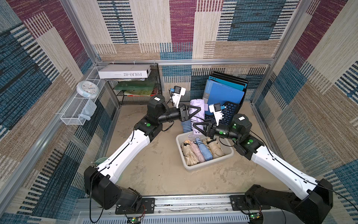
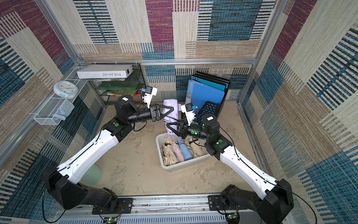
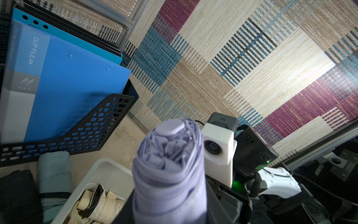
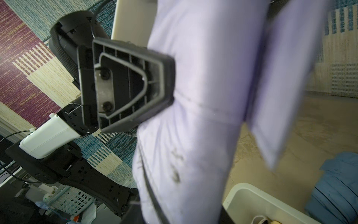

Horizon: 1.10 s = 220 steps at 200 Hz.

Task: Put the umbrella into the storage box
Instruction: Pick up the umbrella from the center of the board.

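You have the lilac folded fabric umbrella (image 1: 201, 115) upright over the far end of the off-white rectangular plastic storage box (image 1: 181, 153), not yet inside. Left gripper (image 1: 196, 110) pinches its upper part; right gripper (image 1: 196, 126) is clamped low. Two holds probably let you tip it level beside the folded umbrellas packed inside (image 1: 201, 153).

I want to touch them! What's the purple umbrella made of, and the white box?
The lilac umbrella looks like thin woven fabric, matte: it creases and folds softly at its rolled end. The storage box looks like hard plastic, off-white and smooth, with a thick moulded rim and rounded corners.
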Motion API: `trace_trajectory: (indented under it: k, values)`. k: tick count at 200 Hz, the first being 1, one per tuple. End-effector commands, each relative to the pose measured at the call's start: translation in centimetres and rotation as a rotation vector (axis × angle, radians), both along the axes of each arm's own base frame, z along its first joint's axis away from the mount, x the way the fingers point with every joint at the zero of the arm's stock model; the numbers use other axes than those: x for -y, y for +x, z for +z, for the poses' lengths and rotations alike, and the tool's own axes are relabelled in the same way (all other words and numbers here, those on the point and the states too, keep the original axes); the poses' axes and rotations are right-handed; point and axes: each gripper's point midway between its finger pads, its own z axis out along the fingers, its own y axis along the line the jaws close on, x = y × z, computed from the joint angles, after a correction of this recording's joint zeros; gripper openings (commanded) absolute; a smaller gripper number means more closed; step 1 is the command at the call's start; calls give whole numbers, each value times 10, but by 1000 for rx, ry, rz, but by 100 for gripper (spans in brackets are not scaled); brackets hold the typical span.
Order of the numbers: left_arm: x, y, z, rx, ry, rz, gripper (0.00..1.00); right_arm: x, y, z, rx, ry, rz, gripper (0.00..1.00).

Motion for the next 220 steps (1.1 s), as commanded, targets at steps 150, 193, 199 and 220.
trace_trajectory:
  k: [150,193,199,220]
  values:
    - [2,-19,-15,-118,-71,-88,31,-1,5,12,-70,115,-12,19]
    - [4,-21,-17,-85,-28,-107,11,6,9,3,-69,57,-73,63]
    - [3,-21,-17,-75,-12,-106,10,8,8,0,-63,30,-86,71]
    - [2,-20,-19,-18,62,-109,6,27,4,-14,-41,-112,-155,81]
